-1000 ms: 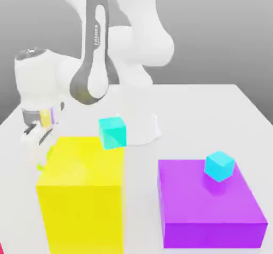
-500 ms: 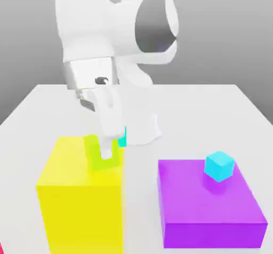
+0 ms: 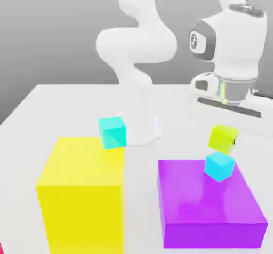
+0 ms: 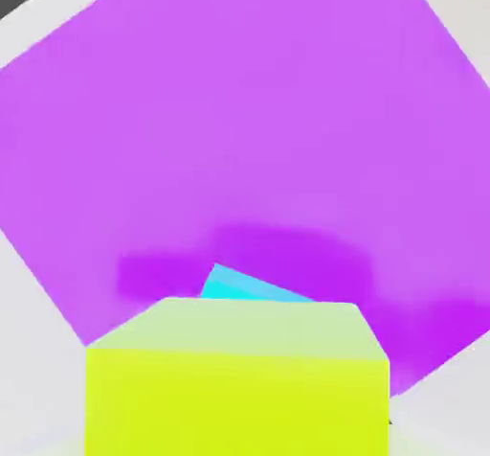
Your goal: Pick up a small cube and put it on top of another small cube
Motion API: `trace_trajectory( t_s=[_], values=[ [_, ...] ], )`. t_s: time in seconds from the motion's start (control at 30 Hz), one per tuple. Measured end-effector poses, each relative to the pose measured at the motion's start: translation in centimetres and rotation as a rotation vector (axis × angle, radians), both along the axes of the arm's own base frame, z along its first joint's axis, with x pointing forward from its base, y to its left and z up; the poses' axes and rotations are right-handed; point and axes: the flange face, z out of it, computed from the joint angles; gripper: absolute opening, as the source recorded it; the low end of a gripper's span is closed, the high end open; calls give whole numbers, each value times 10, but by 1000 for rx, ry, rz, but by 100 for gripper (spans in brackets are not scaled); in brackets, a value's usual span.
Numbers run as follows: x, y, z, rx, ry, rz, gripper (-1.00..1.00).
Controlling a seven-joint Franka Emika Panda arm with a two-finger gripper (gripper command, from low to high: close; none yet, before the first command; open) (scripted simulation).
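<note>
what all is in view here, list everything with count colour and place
lime cube: 1, yellow-green, held in the air just above the sky-blue cube
sky-blue cube: 1, light blue, on top of the purple block, towards its far right part in the exterior view
turquoise cube: 1, greener cyan, on top of the yellow block, at its far right corner
purple block: 1, purple, big and flat, on the exterior view's right
yellow block: 1, yellow, big and tall, on the exterior view's left
table: 1, white, under everything
arm: 1, white, rising from its base behind the blocks
end effector: 1, shut on the lime cube
</note>
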Motion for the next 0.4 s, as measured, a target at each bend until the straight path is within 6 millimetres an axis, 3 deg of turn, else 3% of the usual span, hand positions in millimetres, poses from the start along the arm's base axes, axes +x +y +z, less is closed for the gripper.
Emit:
trace_trajectory(
  t_s=[0.23, 0.4],
  values=[
    [0, 0, 1, -2, 1, 0, 100],
    [0, 0, 50, -4, 1, -1, 100]
  ],
)
